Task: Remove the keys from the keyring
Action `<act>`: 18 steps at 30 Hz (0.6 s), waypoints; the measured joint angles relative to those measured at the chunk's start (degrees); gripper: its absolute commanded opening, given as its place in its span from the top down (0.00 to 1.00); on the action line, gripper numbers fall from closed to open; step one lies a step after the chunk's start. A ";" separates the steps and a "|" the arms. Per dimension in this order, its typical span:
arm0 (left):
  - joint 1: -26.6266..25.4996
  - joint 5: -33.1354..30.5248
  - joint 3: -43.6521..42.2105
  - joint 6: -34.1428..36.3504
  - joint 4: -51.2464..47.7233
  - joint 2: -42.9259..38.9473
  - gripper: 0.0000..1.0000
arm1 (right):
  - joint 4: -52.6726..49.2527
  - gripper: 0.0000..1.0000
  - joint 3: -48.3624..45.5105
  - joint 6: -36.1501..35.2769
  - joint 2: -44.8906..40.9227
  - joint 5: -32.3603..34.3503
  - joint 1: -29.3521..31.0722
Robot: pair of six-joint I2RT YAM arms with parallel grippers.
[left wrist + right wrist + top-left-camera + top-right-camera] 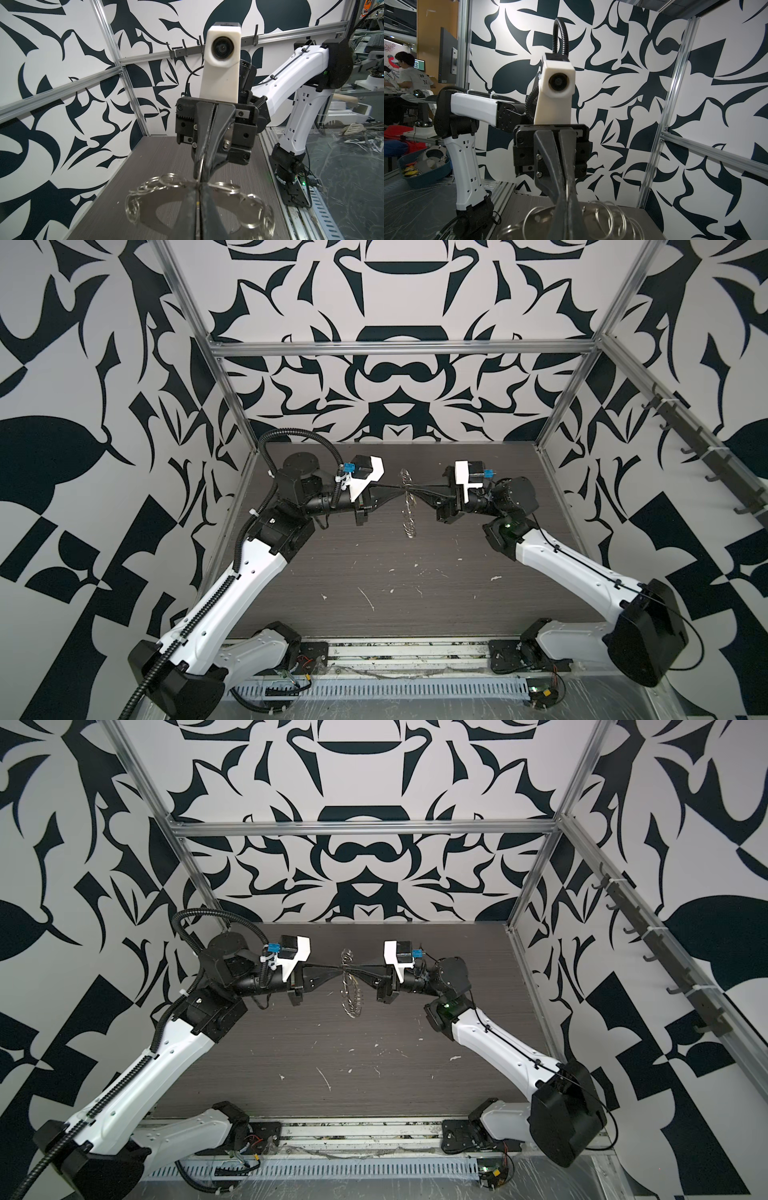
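Silver keyring (408, 516) held above desk (374, 580), 12 o'clock half. Left end effector (400, 489) clamps it from 9 o'clock, right end effector (415, 489) from 3. Keys unseen. Step: steadying ring. Next likely needs locating keys and regripping.

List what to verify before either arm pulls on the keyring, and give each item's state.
1. Right gripper shut on the keyring: ok.
2. Left gripper shut, tips meeting the right gripper's at the hoop: ok.
3. Left gripper pinches a key, not just the hoop: cannot tell.
4. Keyring clear of the table: ok.
5. Gripper bodies apart, only the tips close together: ok.
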 measured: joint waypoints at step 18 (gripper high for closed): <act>-0.37 -13.27 11.80 14.43 -24.33 1.62 1.00 | -30.69 0.57 5.31 -15.23 -6.51 1.64 -0.59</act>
